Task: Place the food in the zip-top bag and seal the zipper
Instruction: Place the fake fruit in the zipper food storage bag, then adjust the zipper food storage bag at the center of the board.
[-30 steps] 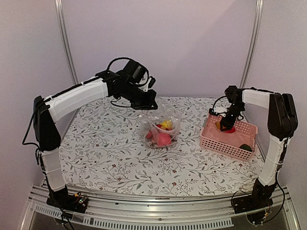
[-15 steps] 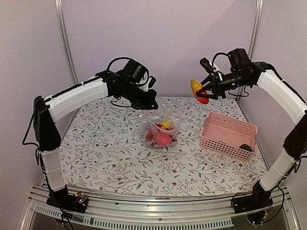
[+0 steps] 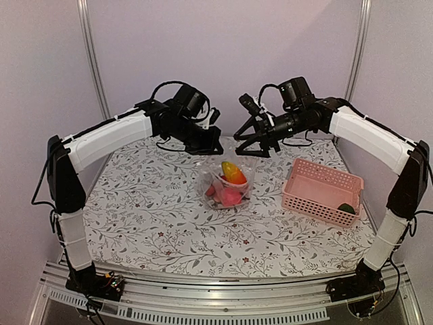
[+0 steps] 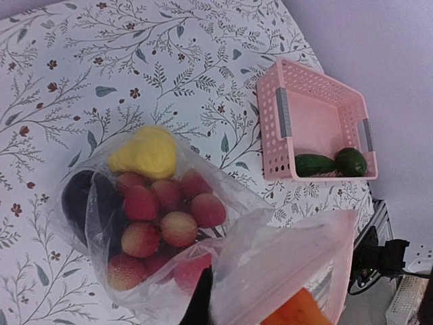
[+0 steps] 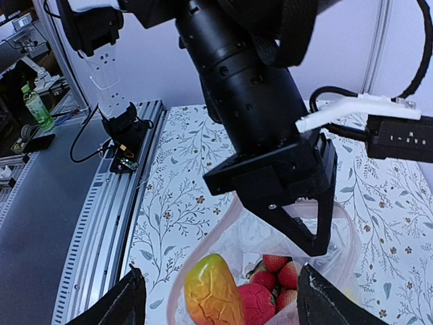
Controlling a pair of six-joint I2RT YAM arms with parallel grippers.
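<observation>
Top external view first: the left gripper (image 3: 210, 145) sits just left of centre, pinched closed on the raised mouth edge of the clear crinkly plastic zip-top bag (image 3: 229, 184), which stands mid-frame on the floral-print tablecloth (image 3: 149, 217). The right gripper (image 3: 251, 143) hangs just above the bag's right side with its fingers spread and nothing between them. Below it, at the bag's mouth, is an orange-and-yellow toy piece (image 3: 233, 172), resting on the red toys already inside. At the right of the frame, well apart from the bag, lies the pink plastic lattice basket (image 3: 318, 177) with something green in its lower right corner.

Left wrist view: the bag fills the lower left. Inside it I can make out a yellow lemon-like toy (image 4: 145, 153) at the top, a dark purple toy eggplant (image 4: 82, 198) on the left and a cluster of red round toy fruits (image 4: 166, 218) in the middle. A fold of the bag's film rises in the lower foreground, with a bit of orange showing at the bottom edge. The basket is at upper right, holding two green toy pieces (image 4: 315, 164) side by side against its lower wall.

Right wrist view: the gripper's own fingers (image 5: 130, 305) stand wide apart in the bottom corners. Between them, touching neither, the orange-and-yellow piece sits in the open bag beside the red fruits. A pale pink closure strip (image 5: 184, 264) curves round the mouth. The black left gripper fills the upper middle, clamped on the bag's far rim.
</observation>
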